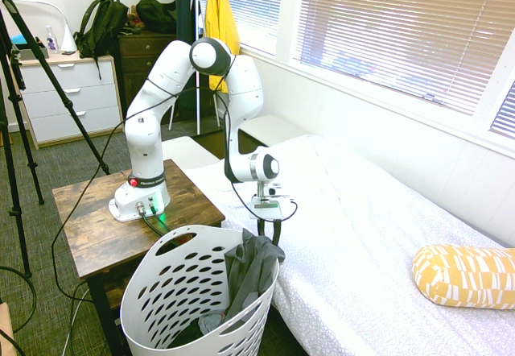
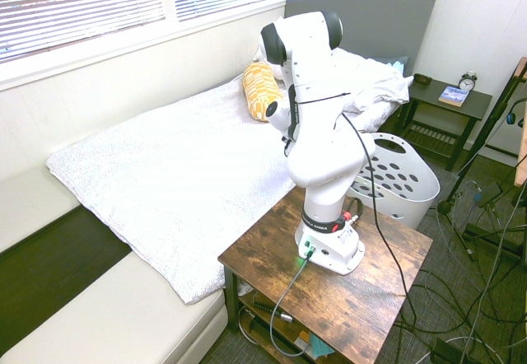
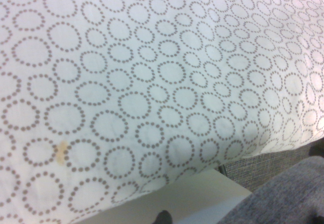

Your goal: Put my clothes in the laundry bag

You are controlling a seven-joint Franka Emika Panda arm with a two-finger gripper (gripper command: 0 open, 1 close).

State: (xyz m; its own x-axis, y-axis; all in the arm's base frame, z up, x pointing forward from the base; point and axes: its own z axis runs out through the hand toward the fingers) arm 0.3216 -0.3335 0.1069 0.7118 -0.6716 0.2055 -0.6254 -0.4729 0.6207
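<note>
White robot arm (image 1: 161,90): base bolted to a small wooden bench (image 1: 88,227) beside the bed (image 1: 362,235). The arm rises from the base, bends over at a high elbow and drops down again, so that the forearm hangs nearly upright above the bed's near edge. In the second exterior view the arm's own body hides the lower part.

Hand (image 1: 269,231): at the end of the forearm, pointing downward and markedly tilted, directly over the rim of the basket. Two dark fingers (image 1: 276,231) show with a wide gap between them; their tips reach the top of the grey garment. They are open and do not pinch the cloth.

Grey garment (image 1: 251,271): dark charcoal, soft, draped over the basket's rim on the side next to the bed. Most of it hangs down inside the basket; a fold lies across the rim just beneath the hand. A grey corner of it also shows in the wrist view (image 3: 283,196).

Laundry basket (image 1: 173,291): white plastic, round, tapered, rows of oval holes, a handle slot near the rim. It stands on the floor between the bench and the bed, touching or just beside both.

Bed: white cover printed with dotted circles, seen close in the wrist view.

Yellow patterned pillow (image 1: 465,275): on the bed, well apart from the basket.
</note>
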